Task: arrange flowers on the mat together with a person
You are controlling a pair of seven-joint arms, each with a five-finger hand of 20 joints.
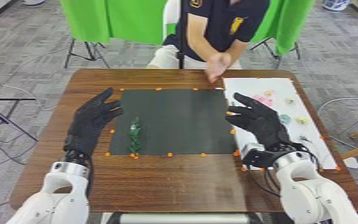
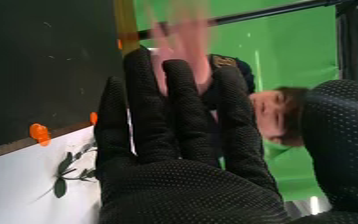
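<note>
With one leafy green sprig (image 1: 135,135) at left on the smooth, dark mat (image 1: 180,117), the arrangement appears barely begun. The robot's right hand (image 1: 260,120), in dotted black fabric, is open and empty by the white sheet (image 1: 246,85) of pastel blooms (image 1: 264,99); picking one likely comes next. Its left hand (image 1: 90,120), also empty with fingers extended, flanks the mat; a person's hands (image 1: 216,64) meet beyond.

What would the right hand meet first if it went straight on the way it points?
Probably nothing on the table: the right hand points well to the left and some way forward, past the person's hands on their left.
</note>
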